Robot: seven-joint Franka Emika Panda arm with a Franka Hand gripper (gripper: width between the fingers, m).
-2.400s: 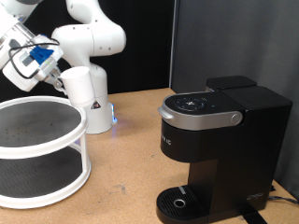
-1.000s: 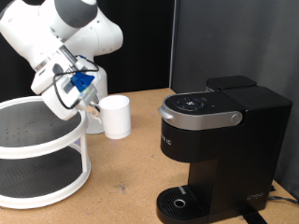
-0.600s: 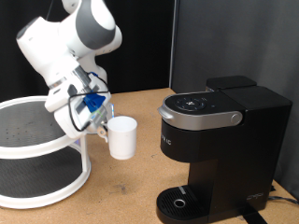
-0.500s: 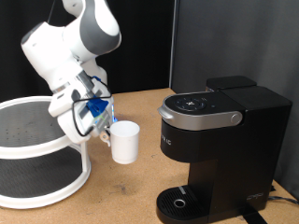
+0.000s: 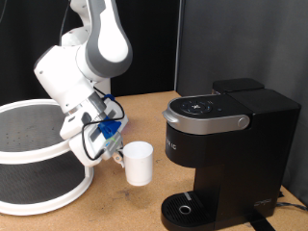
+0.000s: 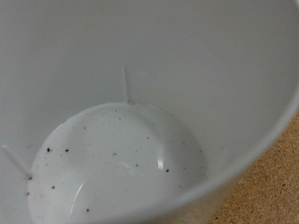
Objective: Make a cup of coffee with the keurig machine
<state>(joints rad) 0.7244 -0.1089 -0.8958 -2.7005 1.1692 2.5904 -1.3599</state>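
Note:
The white cup point(image 5: 139, 165) hangs in the air above the table, to the exterior view's left of the keurig machine point(image 5: 231, 144). My gripper point(image 5: 117, 151) is shut on the cup at its side facing the arm. The cup stands upright, a little above and to the left of the machine's round drip base point(image 5: 183, 208). The machine's silver-grey lid point(image 5: 206, 120) is closed. The wrist view is filled by the cup's empty white inside point(image 6: 121, 173), with dark specks on its bottom. My fingers do not show there.
A white two-tier round rack point(image 5: 38, 144) stands at the exterior view's left, close behind the arm. The brown table point(image 5: 125, 207) runs between the rack and the machine, and shows in the wrist view point(image 6: 278, 177). A black curtain hangs behind.
The arm swung from above the rack, showed up holding the cup, and carried it down and to the exterior view's right, towards the machine's drip base.

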